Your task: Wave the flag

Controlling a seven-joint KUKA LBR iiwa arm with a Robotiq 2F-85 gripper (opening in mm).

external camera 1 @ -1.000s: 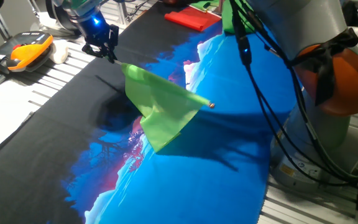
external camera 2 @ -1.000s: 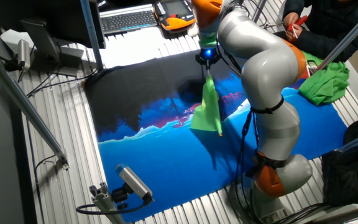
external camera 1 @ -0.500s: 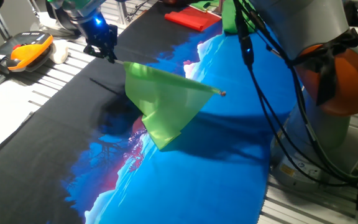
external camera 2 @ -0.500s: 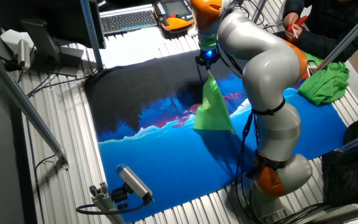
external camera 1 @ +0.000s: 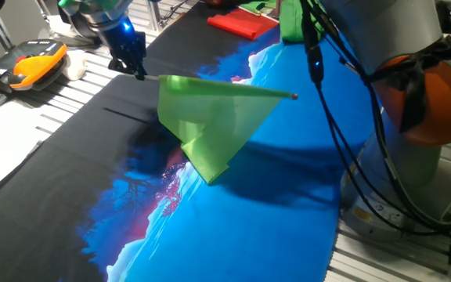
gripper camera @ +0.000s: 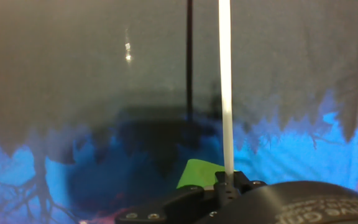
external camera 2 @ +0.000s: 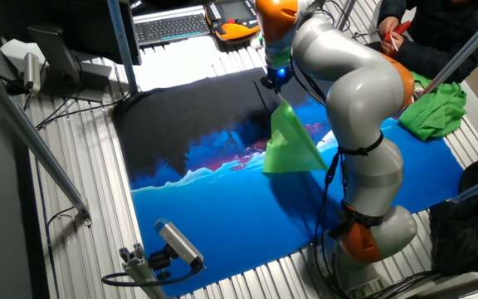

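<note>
The flag (external camera 1: pixel 210 125) is lime-green fabric on a slim white stick. It hangs in the air above the black and blue cloth (external camera 1: pixel 233 211) on the table. Its gold tip (external camera 1: pixel 294 96) points right. My gripper (external camera 1: pixel 135 69) is shut on the stick's near end at the upper left. In the other fixed view the flag (external camera 2: pixel 287 148) hangs below the gripper (external camera 2: pixel 274 83). In the hand view the white stick (gripper camera: pixel 225 87) runs up from between the jaws, with a corner of green fabric (gripper camera: pixel 197 173) beside it.
A red folded cloth (external camera 1: pixel 243 23) lies at the far edge. A bunched darker-green cloth (external camera 2: pixel 435 106) lies at the right. An orange and black pendant (external camera 1: pixel 23 66) and a keyboard (external camera 2: pixel 173 26) sit beside the table cloth. A person (external camera 2: pixel 438 33) stands at the far right.
The stick has swung upward and to the right, its gold tip rising. The fabric has spread wider. The gripper has stayed shut on the stick in about the same place.
</note>
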